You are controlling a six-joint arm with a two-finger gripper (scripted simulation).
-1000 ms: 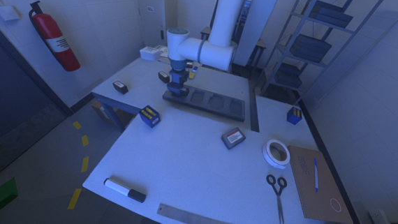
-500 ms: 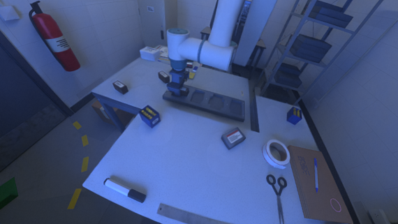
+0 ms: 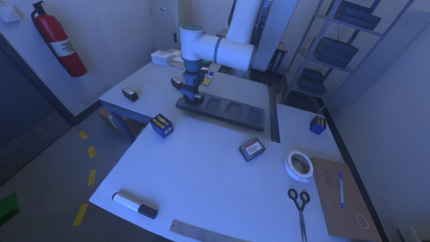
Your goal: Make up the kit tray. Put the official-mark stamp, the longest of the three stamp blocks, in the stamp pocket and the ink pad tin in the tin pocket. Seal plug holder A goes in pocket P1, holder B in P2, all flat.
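Observation:
The dark kit tray [image 3: 220, 111] lies across the middle of the table, and my gripper [image 3: 191, 97] stands low over its left end pocket, open and holding nothing. A dark stamp block [image 3: 197, 98] lies in that pocket under the fingers, mostly hidden by them. Two more stamp blocks lie on the far table, one at the left [image 3: 129, 94] and one behind the gripper [image 3: 176, 82]. The ink pad tin [image 3: 252, 149] with a red and white label lies in front of the tray. One blue plug holder [image 3: 162, 125] sits at the table's left edge, another [image 3: 317, 124] to the right of the tray.
The tray's other pockets [image 3: 234, 110] look empty. A tape roll [image 3: 298, 166], scissors [image 3: 300, 207], a brown notebook with a pen [image 3: 341, 196], a marker [image 3: 134, 205] and a steel ruler [image 3: 203, 233] lie on the near table. A dark gap [image 3: 274, 117] splits the tabletops.

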